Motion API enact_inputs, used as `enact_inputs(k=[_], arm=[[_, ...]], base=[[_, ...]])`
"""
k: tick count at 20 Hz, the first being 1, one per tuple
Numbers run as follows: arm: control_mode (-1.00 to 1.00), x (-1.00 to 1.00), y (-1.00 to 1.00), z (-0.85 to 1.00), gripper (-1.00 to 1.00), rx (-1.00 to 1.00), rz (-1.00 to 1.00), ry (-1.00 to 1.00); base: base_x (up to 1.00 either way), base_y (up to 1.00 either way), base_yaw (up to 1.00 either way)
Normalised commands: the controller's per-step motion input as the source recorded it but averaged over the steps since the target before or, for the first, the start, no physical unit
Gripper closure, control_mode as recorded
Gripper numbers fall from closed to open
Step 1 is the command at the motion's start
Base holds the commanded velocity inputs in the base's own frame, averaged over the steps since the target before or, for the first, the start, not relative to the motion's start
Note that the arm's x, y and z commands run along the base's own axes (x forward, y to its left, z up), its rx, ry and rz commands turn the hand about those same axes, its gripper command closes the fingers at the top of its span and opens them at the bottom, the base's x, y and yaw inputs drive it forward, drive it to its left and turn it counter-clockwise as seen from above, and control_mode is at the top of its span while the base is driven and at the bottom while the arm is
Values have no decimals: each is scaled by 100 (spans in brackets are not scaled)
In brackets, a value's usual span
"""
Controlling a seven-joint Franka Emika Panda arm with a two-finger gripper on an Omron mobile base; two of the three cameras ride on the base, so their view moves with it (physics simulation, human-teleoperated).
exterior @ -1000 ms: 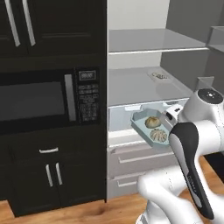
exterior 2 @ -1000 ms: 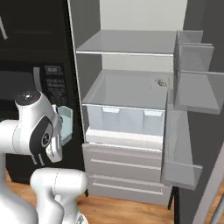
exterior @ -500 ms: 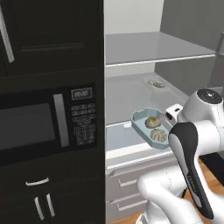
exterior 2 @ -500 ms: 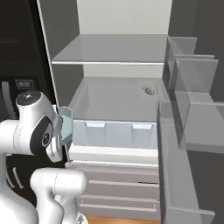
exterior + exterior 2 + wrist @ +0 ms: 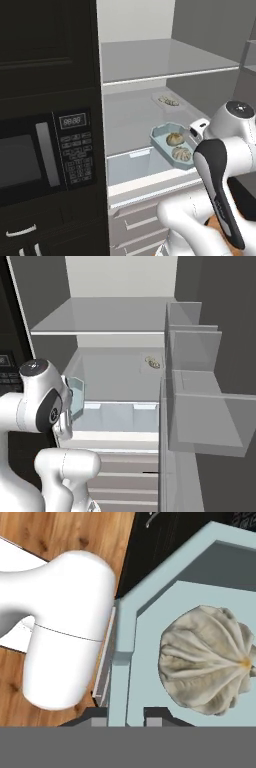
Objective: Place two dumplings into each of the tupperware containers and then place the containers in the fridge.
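- Before the open fridge (image 5: 165, 65), at mid-shelf height: light blue tupperware container (image 5: 172, 145), held up in the air at the end of the white arm, just in front of the middle shelf's edge.
- Inside that tub: two dumplings (image 5: 174, 139), side by side, one nearer the fridge, the other (image 5: 181, 153) nearer the arm.
- Gripper (image 5: 126, 719) clamped on the tub's near rim, one dark fingertip on each side of the pale blue wall; pleated dumpling (image 5: 210, 662) just beyond the rim in the hand view.
- From the right base view: same tub (image 5: 76, 397) seen edge-on, poking out beside the arm's wrist, level with the drawer front.
- Farther back on the middle shelf: second tupperware container (image 5: 169, 101), translucent white, resting flat near the rear right, dumplings inside; count too small to tell. Same tub (image 5: 152, 362) seen from the right.
- Left of the fridge: black microwave (image 5: 47, 155) set into dark cabinets (image 5: 45, 45).
- Below the shelf: translucent drawers (image 5: 120, 413), closed.
- Right side: door shelves (image 5: 200, 406), translucent grey.
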Motion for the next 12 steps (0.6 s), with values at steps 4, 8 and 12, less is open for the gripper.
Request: enact_inputs(k=[4, 8, 12], arm=[[-100, 63, 10, -5, 100, 0, 3, -2], [-100, 93, 15, -20, 100, 5, 8, -6], [-100, 100, 30, -5, 100, 0, 3, 3]], base=[[0, 0, 0], [0, 0, 0], [0, 0, 0]])
